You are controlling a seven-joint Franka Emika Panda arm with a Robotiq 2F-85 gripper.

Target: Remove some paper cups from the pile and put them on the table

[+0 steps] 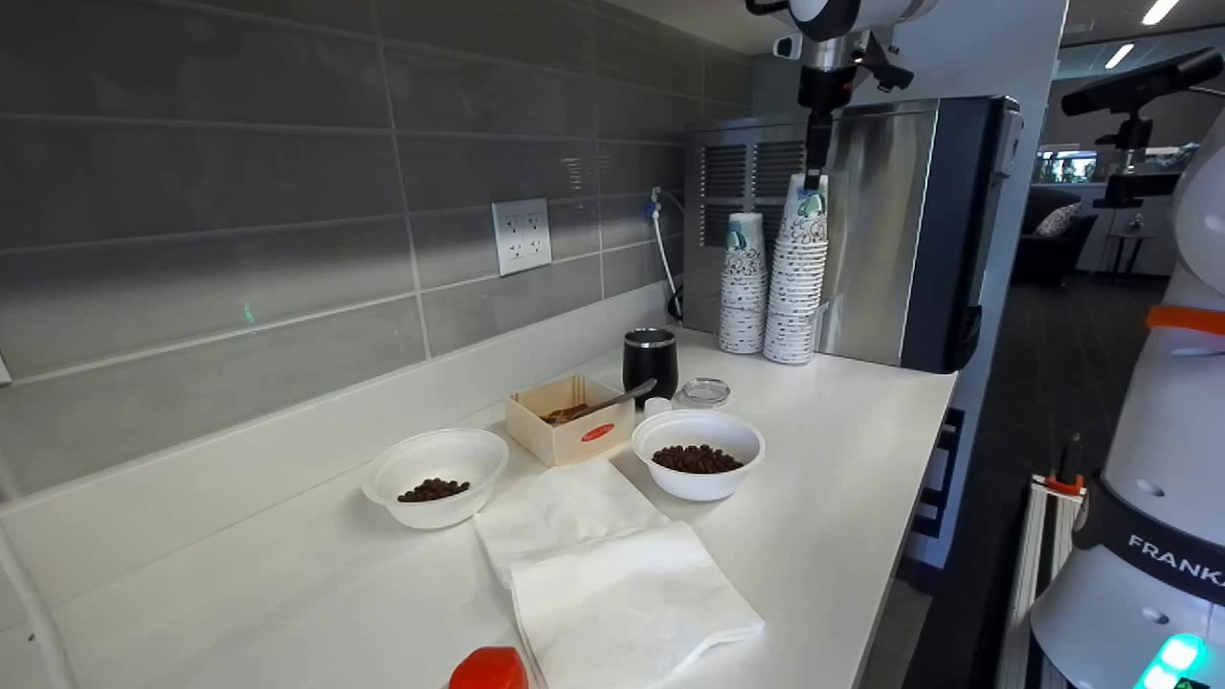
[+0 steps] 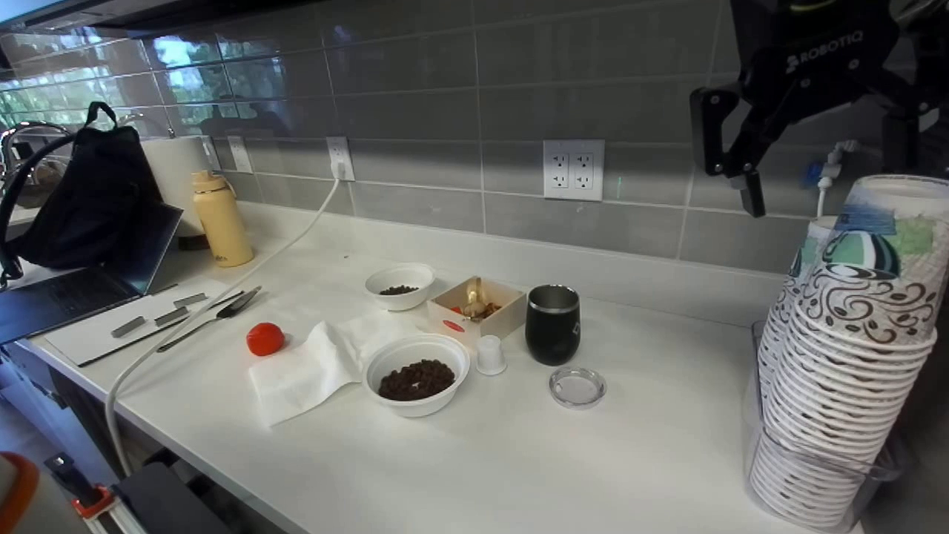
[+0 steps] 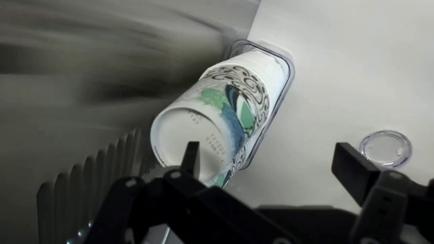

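The pile [image 1: 796, 287] is a tall column of nested white paper cups with dark print, bottoms up, next to the steel machine. It also shows in an exterior view [image 2: 845, 386] and in the wrist view [image 3: 244, 91]. A slightly shorter column of paper cups [image 1: 744, 297] stands beside it, mostly hidden behind the pile in an exterior view [image 2: 786, 297]. My gripper [image 2: 827, 170] is open and empty at the pile's top. In the wrist view my gripper [image 3: 271, 166] has one finger over the top cup's bottom, the other over the table [image 3: 339, 74]. Whether that finger touches the cup I cannot tell.
A clear holder [image 3: 289, 73] surrounds the columns' base. The steel machine [image 1: 880, 230] is close behind them. A black mug [image 2: 552, 326], a clear lid [image 2: 577, 387], white bowls [image 2: 417, 374], a wooden box [image 2: 474, 311] and a white cloth [image 1: 622, 584] are on the table.
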